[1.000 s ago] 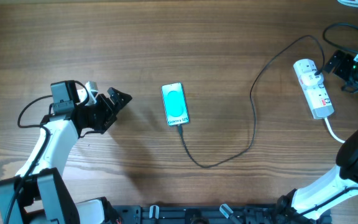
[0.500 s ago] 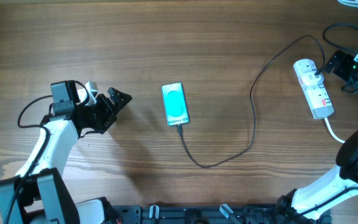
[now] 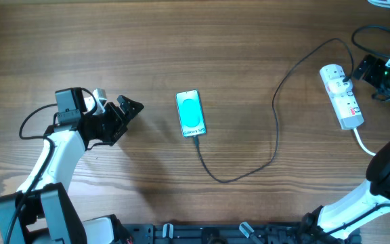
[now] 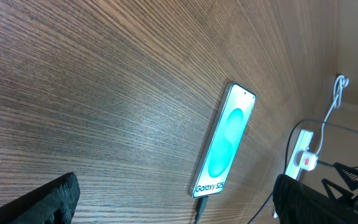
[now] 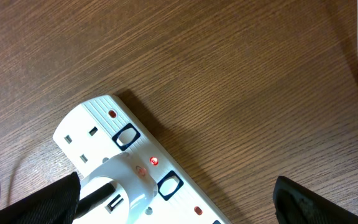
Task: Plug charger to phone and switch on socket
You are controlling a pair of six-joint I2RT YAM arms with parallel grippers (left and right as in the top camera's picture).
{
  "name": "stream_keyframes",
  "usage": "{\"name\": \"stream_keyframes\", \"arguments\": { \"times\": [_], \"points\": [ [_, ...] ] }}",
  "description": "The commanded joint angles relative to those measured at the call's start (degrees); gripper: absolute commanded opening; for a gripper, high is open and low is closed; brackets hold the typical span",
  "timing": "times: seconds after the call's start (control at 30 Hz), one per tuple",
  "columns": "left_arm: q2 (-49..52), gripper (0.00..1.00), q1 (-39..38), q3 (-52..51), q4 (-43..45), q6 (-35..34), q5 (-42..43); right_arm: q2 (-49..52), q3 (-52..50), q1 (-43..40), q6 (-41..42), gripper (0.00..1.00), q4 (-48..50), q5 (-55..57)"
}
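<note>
The wooden desk (image 3: 181, 41) carries the phone (image 3: 190, 114) at centre. The charger (image 3: 277, 132) runs from the phone's lower edge to the socket (image 3: 342, 97) at right.

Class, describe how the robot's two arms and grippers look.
Both arms are white links with black joints. The left arm trails a looping black cable; the left gripper is black and angular. The right arm ends in a black right gripper, a small green light beside it.
</note>
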Motion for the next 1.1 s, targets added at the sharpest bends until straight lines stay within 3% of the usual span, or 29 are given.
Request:
{"name": "stream_keyframes", "arguments": {
  "times": [0.0,0.33,0.6,0.87,1.07],
  "points": [
    [0.04,1.0,-0.2,0.17,0.15,1.31,-0.15,-0.31,-0.7,0.17,-0.59,1.0,0.28,-0.66],
    [-0.55,1.0,-0.22,0.17,0.17,1.31,-0.13,-0.31,-0.7,0.17,-0.59,1.0,0.28,-0.66],
    [-6.54,1.0,-0.22,0.17,0.15,1.31,-0.15,-0.31,-0.7,0.17,-0.59,1.0,0.28,-0.66],
    [-8.66,1.0,-4.24,0.15,1.86,1.4,-8.13,-0.31,-0.7,0.17,-0.59,1.0,0.28,-0.66],
    [-8.66,1.0,-9.49,0.15,8.96,9.42,-8.81,-0.31,-0.7,0.17,-0.59,1.0,0.28,-0.66]
  ]
}}
